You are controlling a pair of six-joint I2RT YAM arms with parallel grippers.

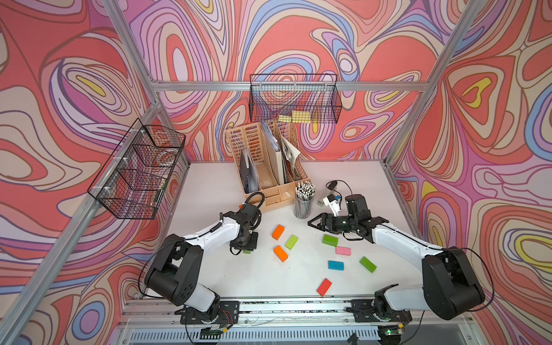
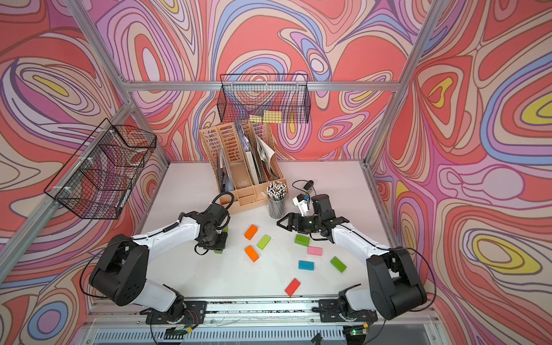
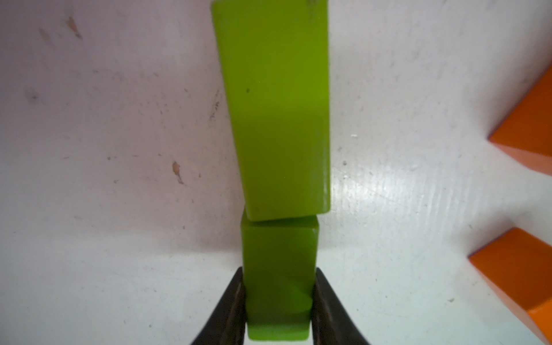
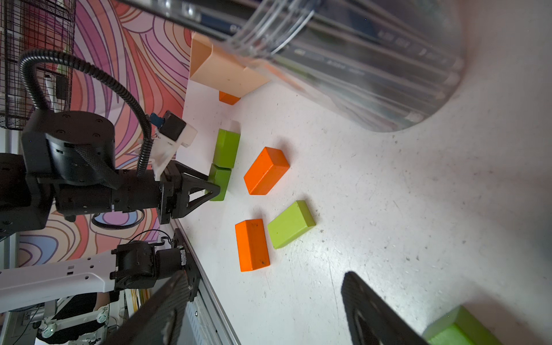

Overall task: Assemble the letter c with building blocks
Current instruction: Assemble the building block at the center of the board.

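Here, green block [image 3: 279,268] tight between left fingers [image 3: 227,310], its end against a second green block [image 3: 273,104]; right fingers [image 4: 373,307] wide, empty.

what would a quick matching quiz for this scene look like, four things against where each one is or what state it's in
Column one:
1 left pincer
2 right pincer
3 red block
4 pencil cup

Column two:
a lying nearest the front rail
b shut on a green block
c open, holding nothing
d standing next to the beige organiser

Pairs: 1-b, 2-c, 3-a, 4-d
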